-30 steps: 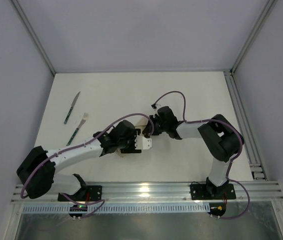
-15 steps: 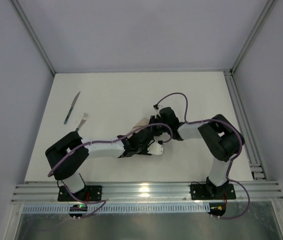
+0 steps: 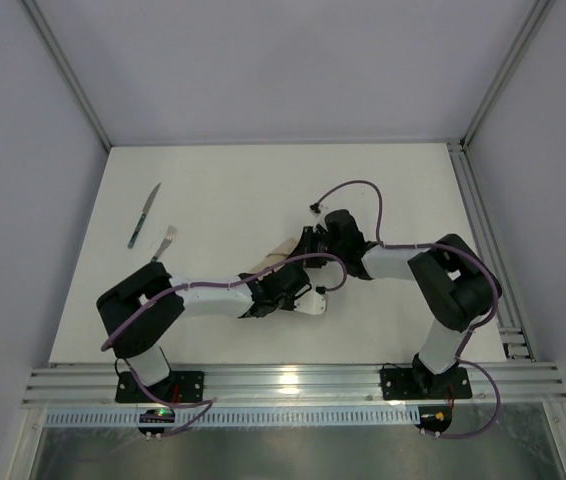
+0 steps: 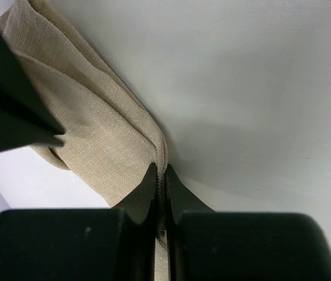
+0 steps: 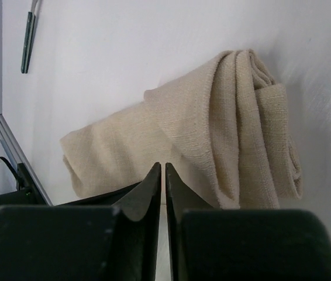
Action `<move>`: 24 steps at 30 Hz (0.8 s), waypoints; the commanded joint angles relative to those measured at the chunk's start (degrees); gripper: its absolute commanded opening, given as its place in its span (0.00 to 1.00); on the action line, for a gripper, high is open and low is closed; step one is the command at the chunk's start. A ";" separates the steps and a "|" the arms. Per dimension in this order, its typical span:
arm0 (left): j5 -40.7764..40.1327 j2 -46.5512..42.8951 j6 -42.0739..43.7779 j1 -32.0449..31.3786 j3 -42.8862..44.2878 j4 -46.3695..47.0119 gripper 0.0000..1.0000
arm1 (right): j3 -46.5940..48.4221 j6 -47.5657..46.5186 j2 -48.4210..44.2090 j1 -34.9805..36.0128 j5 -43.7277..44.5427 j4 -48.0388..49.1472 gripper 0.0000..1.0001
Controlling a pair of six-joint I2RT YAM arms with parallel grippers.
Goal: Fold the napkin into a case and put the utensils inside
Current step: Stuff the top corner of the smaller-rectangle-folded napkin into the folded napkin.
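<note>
Left gripper point(image 4: 160, 171): jaws closed, pinching a fold of the napkin point(image 4: 89, 129); right gripper point(image 5: 160, 168): jaws almost touching at the cloth edge, nothing visibly gripped; napkin lies bunched mid-way across the table point(image 3: 223, 190); knife point(image 3: 144, 215) and fork point(image 3: 156, 257) lie close together, far left.

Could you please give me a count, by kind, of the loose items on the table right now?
Beige-tan folded cloth napkin: 1
Slim knife with dark teal-green handle: 1
Slim fork with dark teal-green handle: 1
Total: 3
</note>
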 commanded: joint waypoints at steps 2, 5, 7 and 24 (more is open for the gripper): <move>4.18 -3.08 -0.82 0.53 -1.27 -3.23 0.00 | 0.87 -3.26 -7.72 -0.95 -1.74 -2.67 0.16; 6.55 -5.90 -1.87 1.93 -2.06 -2.88 0.00 | 0.87 -4.50 -13.34 -2.01 0.45 -7.76 0.35; 7.00 -7.93 -2.05 2.82 -2.85 -2.09 0.00 | 0.34 -4.06 -17.46 -2.72 3.70 -10.94 0.45; 8.05 -10.39 -3.81 3.43 -3.82 1.26 0.00 | -22.95 19.48 -24.79 -0.79 12.05 7.75 0.90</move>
